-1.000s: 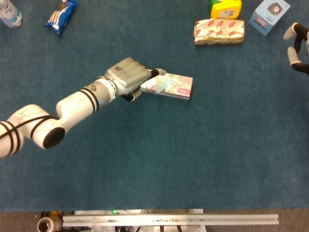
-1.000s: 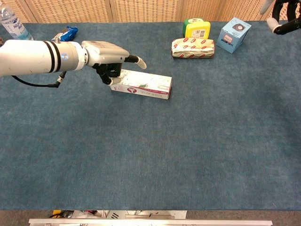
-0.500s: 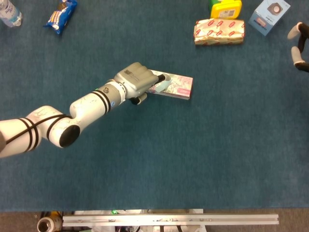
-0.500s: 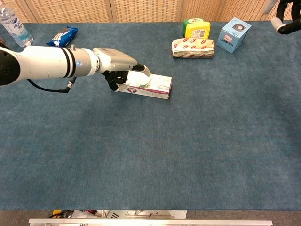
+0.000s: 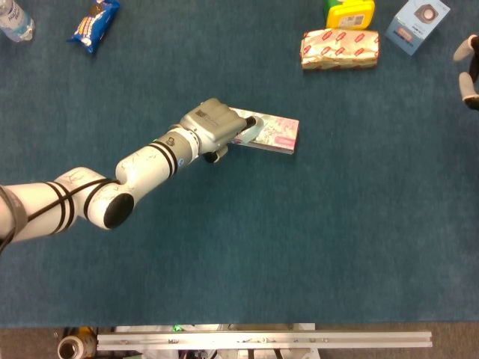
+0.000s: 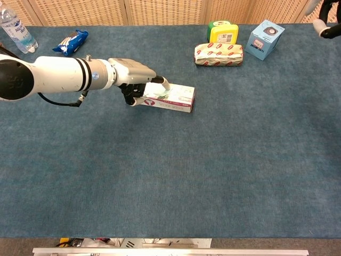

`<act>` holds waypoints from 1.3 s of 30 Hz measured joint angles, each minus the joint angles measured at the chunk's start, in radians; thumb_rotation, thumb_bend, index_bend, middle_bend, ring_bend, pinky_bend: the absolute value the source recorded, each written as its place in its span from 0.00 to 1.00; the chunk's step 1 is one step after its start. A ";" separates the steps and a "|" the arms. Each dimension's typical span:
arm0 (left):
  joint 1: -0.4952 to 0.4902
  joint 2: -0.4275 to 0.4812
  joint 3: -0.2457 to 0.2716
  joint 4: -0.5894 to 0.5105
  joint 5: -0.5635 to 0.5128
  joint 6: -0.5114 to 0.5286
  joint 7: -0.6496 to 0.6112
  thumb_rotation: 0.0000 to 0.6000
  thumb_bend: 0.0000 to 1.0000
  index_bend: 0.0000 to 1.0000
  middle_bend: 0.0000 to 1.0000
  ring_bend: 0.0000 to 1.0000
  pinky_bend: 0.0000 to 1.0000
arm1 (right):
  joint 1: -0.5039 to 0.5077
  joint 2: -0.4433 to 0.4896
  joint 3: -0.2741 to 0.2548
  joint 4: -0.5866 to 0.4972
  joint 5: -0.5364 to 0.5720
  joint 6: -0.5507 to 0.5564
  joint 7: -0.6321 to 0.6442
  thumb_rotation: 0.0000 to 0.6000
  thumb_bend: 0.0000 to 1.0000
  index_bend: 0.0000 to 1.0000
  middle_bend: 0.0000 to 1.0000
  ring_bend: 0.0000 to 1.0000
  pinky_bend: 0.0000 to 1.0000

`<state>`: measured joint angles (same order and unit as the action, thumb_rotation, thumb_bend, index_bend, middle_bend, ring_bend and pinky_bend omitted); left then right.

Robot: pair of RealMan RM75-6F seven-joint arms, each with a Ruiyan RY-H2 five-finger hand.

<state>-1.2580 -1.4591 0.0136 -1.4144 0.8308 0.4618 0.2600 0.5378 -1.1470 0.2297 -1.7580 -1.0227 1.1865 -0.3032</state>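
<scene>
A long pink flowered box [image 5: 273, 133] [image 6: 173, 97] lies flat on the blue cloth, a little left of the middle. My left hand [image 5: 217, 123] [image 6: 133, 74] rests on its left end, with a finger lying on the top face and the thumb down at the near side. My right hand [image 5: 469, 71] [image 6: 327, 24] hangs at the far right edge, largely cut off, with its white fingertips apart and nothing in it. It is nearest to the small blue box [image 5: 418, 22] [image 6: 265, 38].
A red-and-white wrapped pack [image 5: 340, 48] [image 6: 219, 54] and a yellow-green container [image 5: 349, 13] [image 6: 223, 32] stand at the back right, beside the blue box. A blue snack bag [image 5: 95, 22] [image 6: 70, 41] and a water bottle [image 5: 13, 21] [image 6: 16, 29] are at the back left.
My left hand has come down onto the box's left end. The right hand has drifted further toward the right edge.
</scene>
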 measured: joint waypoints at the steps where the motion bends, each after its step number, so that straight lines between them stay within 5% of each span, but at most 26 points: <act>1: -0.002 -0.002 0.003 0.002 -0.002 -0.001 0.000 1.00 0.90 0.11 0.94 1.00 0.97 | -0.001 0.000 0.001 -0.001 0.001 0.000 0.001 1.00 0.41 0.44 0.64 0.73 0.85; 39: -0.037 -0.008 0.024 -0.015 -0.032 0.024 -0.004 1.00 0.90 0.11 0.94 1.00 0.97 | -0.017 0.002 0.012 0.014 0.001 -0.001 0.014 1.00 0.41 0.43 0.64 0.75 0.85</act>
<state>-1.2946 -1.4674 0.0371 -1.4292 0.7985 0.4861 0.2557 0.5208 -1.1454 0.2420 -1.7440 -1.0220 1.1855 -0.2893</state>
